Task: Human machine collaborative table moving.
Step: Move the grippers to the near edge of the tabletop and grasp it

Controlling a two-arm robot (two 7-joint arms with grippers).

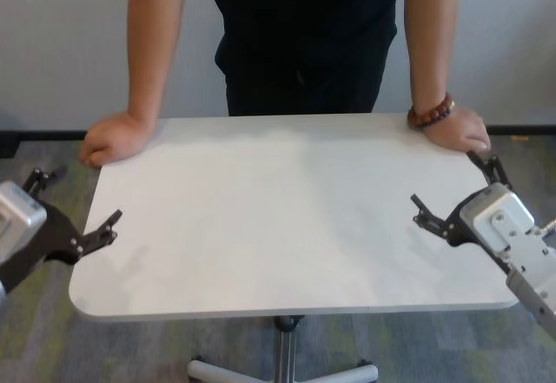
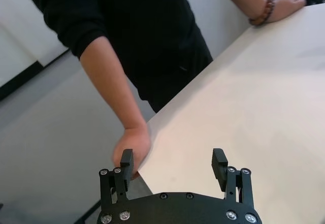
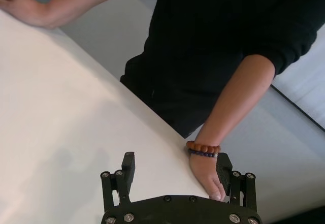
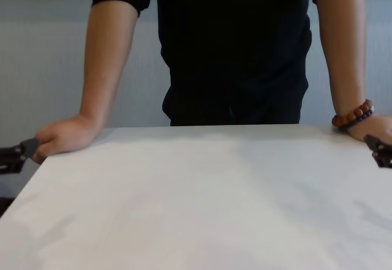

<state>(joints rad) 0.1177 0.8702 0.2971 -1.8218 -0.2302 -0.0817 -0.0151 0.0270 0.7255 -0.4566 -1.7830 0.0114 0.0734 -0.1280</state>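
While the human (image 1: 300,40) rests a hand on each far corner of the table (image 1: 287,218) in the head view, the left gripper (image 1: 74,205) and right gripper (image 1: 456,188) straddle its side edges, jaws wide, as each wrist view confirms, gripping nothing.

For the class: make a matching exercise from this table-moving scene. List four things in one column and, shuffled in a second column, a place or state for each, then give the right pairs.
Things:
1. left gripper
2. right gripper
3. bead bracelet
4. table

Places or states:
A. on the person's wrist, at the table's far corner on the robot's right
B. open, straddling the table's right edge
C. white top on a grey central leg
D. open, straddling the table's left edge

Pairs: 1-D, 2-B, 3-A, 4-C
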